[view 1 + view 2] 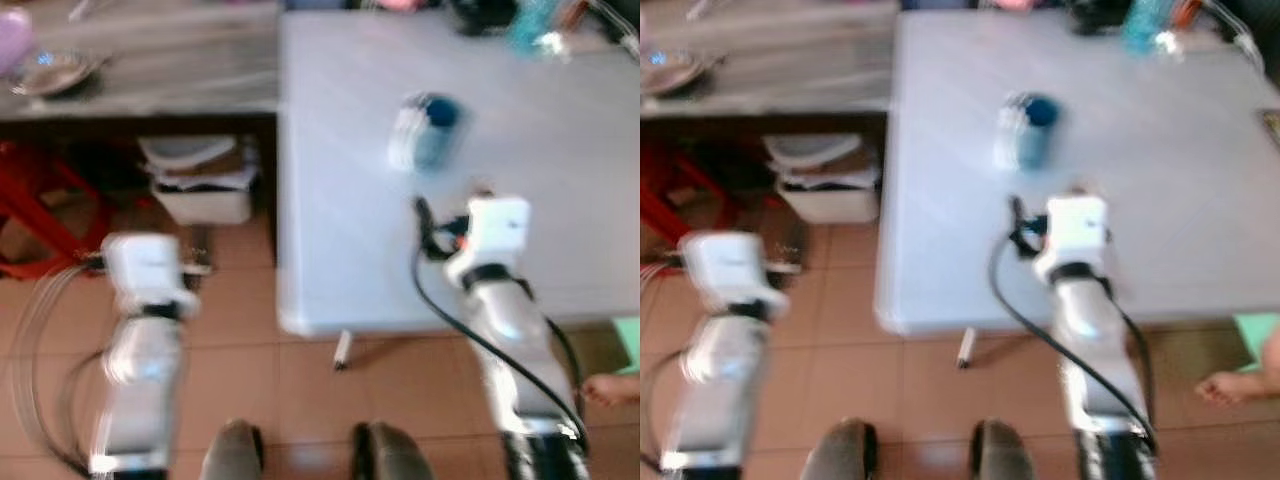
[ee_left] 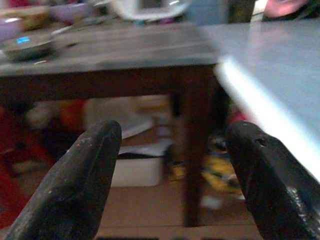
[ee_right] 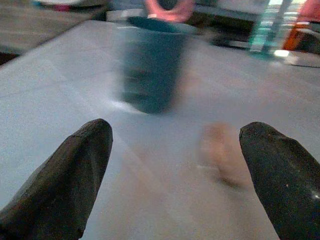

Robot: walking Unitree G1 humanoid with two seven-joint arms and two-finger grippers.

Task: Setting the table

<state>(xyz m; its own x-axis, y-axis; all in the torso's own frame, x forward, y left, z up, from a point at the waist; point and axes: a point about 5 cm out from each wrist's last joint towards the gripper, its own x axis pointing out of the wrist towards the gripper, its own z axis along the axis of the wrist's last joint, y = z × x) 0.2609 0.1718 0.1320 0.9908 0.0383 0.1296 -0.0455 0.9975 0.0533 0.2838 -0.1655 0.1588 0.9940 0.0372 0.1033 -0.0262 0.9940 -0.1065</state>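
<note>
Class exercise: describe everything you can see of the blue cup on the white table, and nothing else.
The blue cup is a dark teal tumbler, plain and opaque, wider at the rim than at the base; its material cannot be told through the blur. It stands upright on the white table, roughly mid-table. From above, something pale and blurred sits against its left side; what it is cannot be told. The right gripper is open just short of the cup, pointing at it, not touching it.
</note>
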